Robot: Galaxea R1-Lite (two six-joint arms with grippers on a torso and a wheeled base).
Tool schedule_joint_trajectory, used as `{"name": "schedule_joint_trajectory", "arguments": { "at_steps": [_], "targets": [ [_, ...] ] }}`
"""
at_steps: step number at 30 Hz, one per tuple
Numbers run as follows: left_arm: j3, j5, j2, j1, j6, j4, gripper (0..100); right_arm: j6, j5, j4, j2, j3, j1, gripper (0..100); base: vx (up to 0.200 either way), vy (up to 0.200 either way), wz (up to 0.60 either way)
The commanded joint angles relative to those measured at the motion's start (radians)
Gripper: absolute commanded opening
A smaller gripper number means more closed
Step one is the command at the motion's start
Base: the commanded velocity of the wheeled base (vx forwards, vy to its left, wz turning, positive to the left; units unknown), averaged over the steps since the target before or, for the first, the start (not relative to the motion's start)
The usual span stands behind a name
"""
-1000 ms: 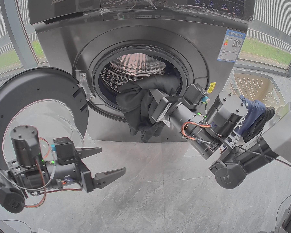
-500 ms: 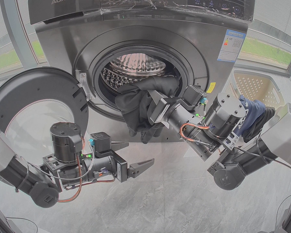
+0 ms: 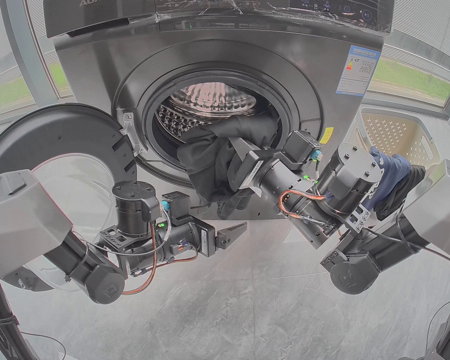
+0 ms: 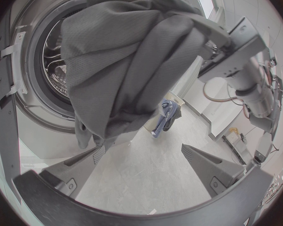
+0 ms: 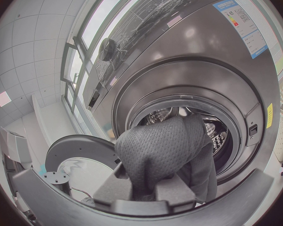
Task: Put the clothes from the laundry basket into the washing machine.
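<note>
A black garment point(image 3: 210, 161) hangs half in the washing machine's point(image 3: 310, 66) round drum opening point(image 3: 210, 101), its lower part drooping over the front rim. My right gripper point(image 3: 241, 162) is shut on this garment point(image 5: 160, 148) just in front of the opening. My left gripper point(image 3: 225, 222) stands open low in front of the machine, just under the garment's hanging end point(image 4: 122, 63), with nothing between its fingers. The beige laundry basket point(image 3: 400, 136) sits to the right of the machine, with a blue garment point(image 3: 390, 173) draped over its near rim.
The machine's round door point(image 3: 50, 136) is swung wide open to the left, behind my left arm. Grey tiled floor point(image 3: 245, 301) lies open in front of the machine. Windows run behind the machine on both sides.
My left arm has swung from the lower left toward the machine, bringing its open gripper under the hanging black garment. The right gripper and garment have barely shifted.
</note>
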Motion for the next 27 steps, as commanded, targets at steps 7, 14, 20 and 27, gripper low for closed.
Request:
{"name": "schedule_joint_trajectory", "arguments": {
  "at_steps": [7,14,20,27],
  "targets": [
    [-0.117,0.014,0.063,0.038,-0.041,-0.001,100,0.000,0.000,0.000,-0.001,0.000,0.012,0,0.000,0.000,0.00],
    [-0.155,0.038,0.057,0.049,-0.062,-0.004,100,0.000,0.000,-0.002,0.001,0.002,0.013,0,0.000,0.000,0.00],
    [-0.155,0.054,0.058,0.044,-0.062,-0.027,100,0.000,0.000,-0.005,0.001,0.016,0.013,0,0.000,0.000,0.00],
    [-0.146,0.077,0.052,0.035,-0.062,-0.061,0,-0.003,0.000,-0.016,0.004,0.026,0.013,0,0.000,0.000,0.00]
  ]
}}
